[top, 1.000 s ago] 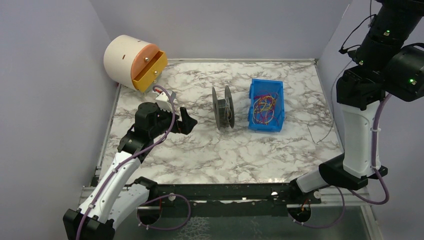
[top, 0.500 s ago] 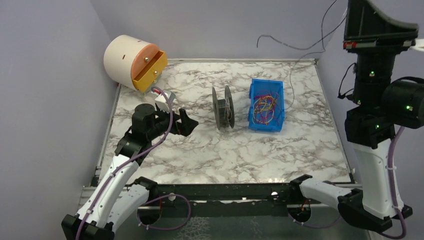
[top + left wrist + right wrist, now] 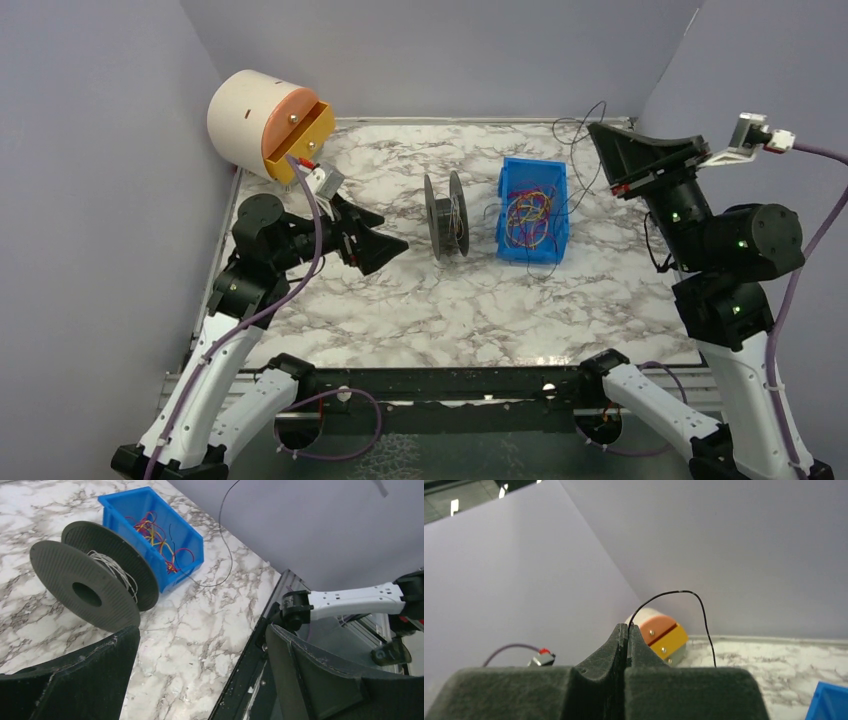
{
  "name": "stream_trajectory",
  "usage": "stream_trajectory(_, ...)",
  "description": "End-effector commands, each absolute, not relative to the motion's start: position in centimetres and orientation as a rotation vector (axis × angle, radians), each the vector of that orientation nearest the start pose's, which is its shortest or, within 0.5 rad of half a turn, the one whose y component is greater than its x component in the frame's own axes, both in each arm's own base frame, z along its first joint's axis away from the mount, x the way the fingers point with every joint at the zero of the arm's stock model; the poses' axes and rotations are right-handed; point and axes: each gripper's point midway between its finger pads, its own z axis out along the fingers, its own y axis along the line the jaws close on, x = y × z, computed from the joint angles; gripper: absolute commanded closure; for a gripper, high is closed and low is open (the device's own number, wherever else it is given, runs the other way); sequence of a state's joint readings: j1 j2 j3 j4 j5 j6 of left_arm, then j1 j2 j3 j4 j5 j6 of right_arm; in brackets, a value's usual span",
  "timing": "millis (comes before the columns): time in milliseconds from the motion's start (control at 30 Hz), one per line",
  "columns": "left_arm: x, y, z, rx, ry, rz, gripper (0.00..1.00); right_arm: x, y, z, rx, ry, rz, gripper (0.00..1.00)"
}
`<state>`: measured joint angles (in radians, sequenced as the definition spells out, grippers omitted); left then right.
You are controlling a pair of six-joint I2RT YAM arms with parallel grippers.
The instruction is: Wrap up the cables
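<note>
Eyes on the black cable (image 3: 679, 591): one end is pinched at the very tip of the right claw (image 3: 626, 630), whose fingers are pressed flat together with no gap showing, and from there the wire arcs up, loops over and falls away. That claw is held high over the far right corner of the worktop (image 3: 450, 310), so most of the cable hangs in the air. Its lower stretch drops past the blue bin (image 3: 532, 164), and in the left wrist view the tail curves back up across the bin's wall and ends over the bin.

Now the relation that matters: the spool (image 3: 447, 215) stands on its rims just left of the bin, down and to the left of the right claw. Its axle runs left to right, with a few turns of pale wire on the core. So the cable has to go leftward and down, across the bin, to reach the gap between the two discs.

The left claw (image 3: 388, 236) is the nearer one, spread wide, holding nothing, aimed at the disc facing it and its centre hole. It looks well placed, I'd say, to steady or turn the spool.

The marble looks slick, red and yellow wires are tangled in the bin, a cream drum with an orange drawer (image 3: 270, 125) sits far left, and plain grey walls close in on three sides
</note>
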<state>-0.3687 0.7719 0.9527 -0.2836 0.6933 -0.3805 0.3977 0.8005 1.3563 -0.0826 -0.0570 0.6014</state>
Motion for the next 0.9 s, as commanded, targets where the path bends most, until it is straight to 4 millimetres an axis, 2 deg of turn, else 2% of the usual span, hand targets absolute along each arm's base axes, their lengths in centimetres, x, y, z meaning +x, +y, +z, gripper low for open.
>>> stream_trajectory(0, 16.5, -21.7, 36.7, 0.664, 1.608, -1.254, 0.01, 20.7, 15.0, 51.4, -0.056, 1.323, 0.976, 0.99)
stream_trajectory(133, 15.2, -22.1, 37.5, 0.722, 1.575, -1.316, 0.01, 21.3, 15.9, 47.3, -0.068, 1.442, 0.988, 0.99)
stream_trajectory(400, 14.4, -24.1, 36.3, 0.799, 1.608, -1.404, 0.01, 21.2, 18.1, 41.6, -0.171, 1.572, 1.06, 0.99)
stream_trajectory(600, 13.8, -27.6, 34.1, 0.857, 1.659, -1.451, 0.01, 21.7, 19.4, 37.3, -0.181, 1.66, 1.119, 0.99)
stream_trajectory(767, 13.0, -31.4, 31.3, 0.934, 1.708, -1.432, 0.01, 21.7, 20.5, 35.1, -0.207, 1.702, 1.183, 0.99)
stream_trajectory(867, 12.4, -33.5, 29.3, 0.999, 1.744, -1.425, 0.01, 21.6, 20.9, 34.6, -0.23, 1.712, 1.207, 0.99)
